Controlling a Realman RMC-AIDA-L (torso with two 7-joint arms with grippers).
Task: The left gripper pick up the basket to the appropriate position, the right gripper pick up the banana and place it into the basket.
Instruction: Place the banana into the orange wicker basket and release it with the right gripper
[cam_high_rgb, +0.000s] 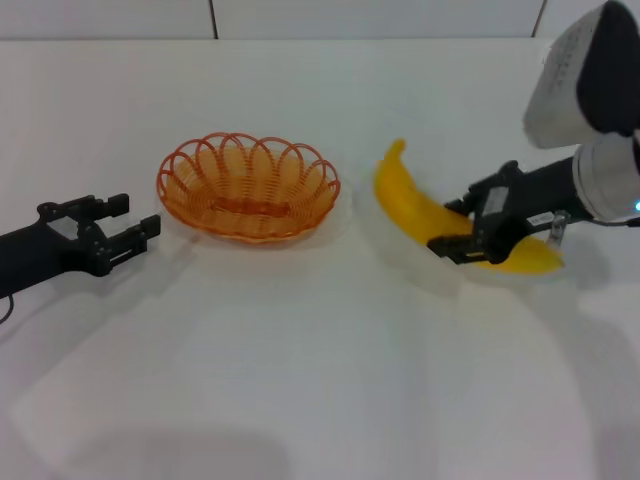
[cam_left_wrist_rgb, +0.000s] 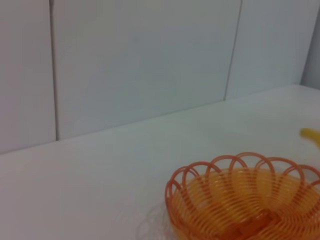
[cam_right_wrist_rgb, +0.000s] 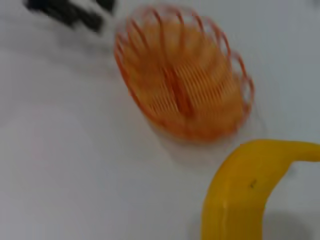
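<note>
The orange wire basket stands on the white table, left of centre. It also shows in the left wrist view and the right wrist view. My left gripper is open and empty, just left of the basket and not touching it. My right gripper is shut on the yellow banana near its middle, to the right of the basket. The banana fills the near part of the right wrist view, and its tip shows in the left wrist view. I cannot tell whether the banana is off the table.
The white table runs to a white panelled wall at the back. My right arm's white-grey wrist stands high at the right edge. The left gripper shows as a dark blur in the right wrist view.
</note>
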